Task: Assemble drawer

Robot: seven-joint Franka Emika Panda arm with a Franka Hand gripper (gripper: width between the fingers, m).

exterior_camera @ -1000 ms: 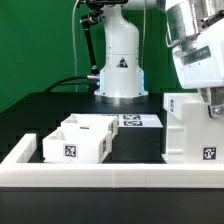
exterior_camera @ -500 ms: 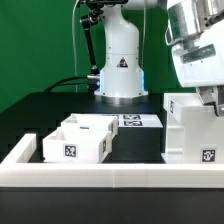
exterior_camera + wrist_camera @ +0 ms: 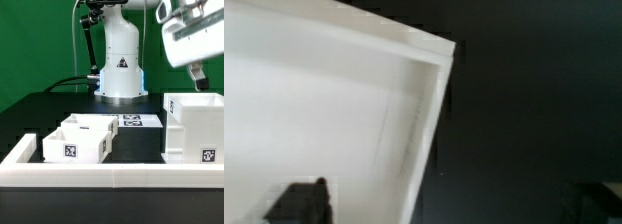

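Observation:
The tall white drawer housing (image 3: 190, 126) stands at the exterior view's right, with a tag low on its front. Two small open-top trays (image 3: 78, 139) sit side by side at the left, one showing a tag on its front. My gripper (image 3: 201, 77) hangs just above the housing's top right and touches nothing. In the wrist view the housing's top edge (image 3: 423, 110) runs below the gripper (image 3: 452, 200). One dark fingertip (image 3: 297, 201) is over the white surface. The other sits at the frame edge over the black table. The jaws are wide apart and empty.
The marker board (image 3: 135, 121) lies on the black table between the trays and the housing. The robot base (image 3: 121, 72) stands behind it. A long low white rail (image 3: 100, 171) edges the table front and the left side. A green backdrop is behind.
The gripper has risen from the housing's top right edge and now hangs above it. The housing and trays have not moved.

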